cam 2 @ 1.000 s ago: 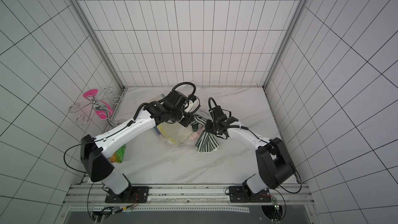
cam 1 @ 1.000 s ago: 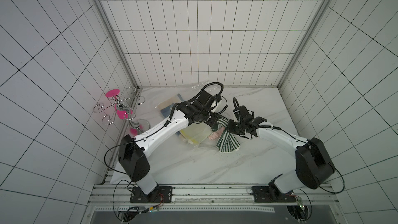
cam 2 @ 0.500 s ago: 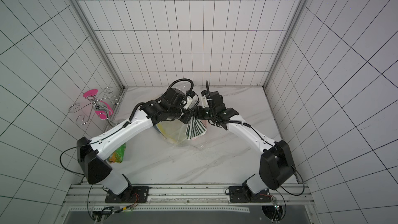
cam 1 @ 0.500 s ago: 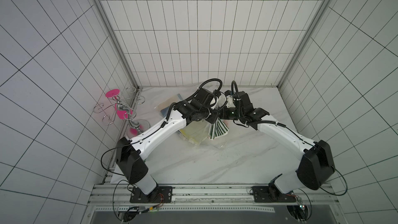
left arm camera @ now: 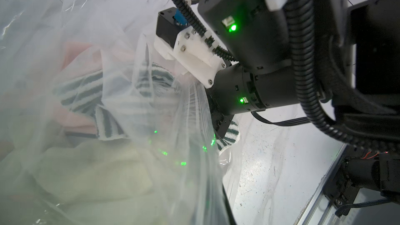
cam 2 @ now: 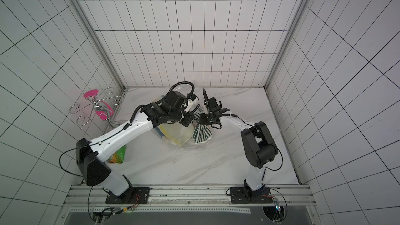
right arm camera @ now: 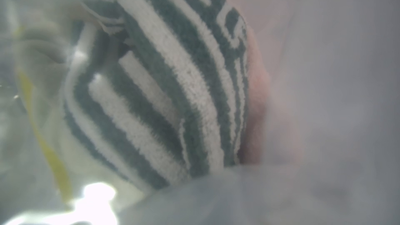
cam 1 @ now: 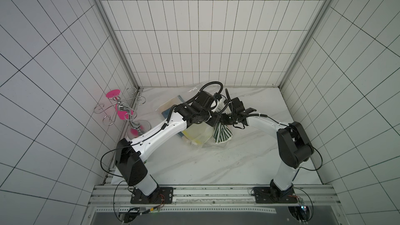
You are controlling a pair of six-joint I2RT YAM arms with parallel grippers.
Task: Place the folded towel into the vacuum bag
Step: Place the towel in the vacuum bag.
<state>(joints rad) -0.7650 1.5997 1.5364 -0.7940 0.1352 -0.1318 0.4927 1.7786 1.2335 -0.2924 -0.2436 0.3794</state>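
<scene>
You are midway through the insertion step. In both top views the two arms meet just below the centre of the frame, over the bag (cam 1: pixel 216 146). It lies crumpled on the table (cam 1: pixel 216 169) with a pale yellow cloth (cam 1: pixel 195 133) already inside.

Your left gripper (cam 1: pixel 213 121) is closed. Its jaws are hidden, but in the left wrist view the bag's plastic rises in pleats toward the camera, so I judge that it has the bag's edge pinched and lifted. Your right gripper (cam 1: pixel 225 119) is almost closed on the upper end of the green-and-white striped towel (cam 1: pixel 223 134).

The towel is only partly in. In the left wrist view most of it shows through the plastic at centre left, beside a pink cloth (left arm camera: pixel 78 61). One corner pokes out below the right gripper at centre right. In the top views its lower end fans out just right of centre, at the bag's mouth. I cannot tell whether that end lies over or under the plastic.

For the next move, hold the mouth up with the left gripper and drive the right one deeper, toward the left of the frame, until the trailing corner clears the bag's edge. Only then let go. Watch for the plastic bunching ahead of the towel and for the fold coming undone.
</scene>
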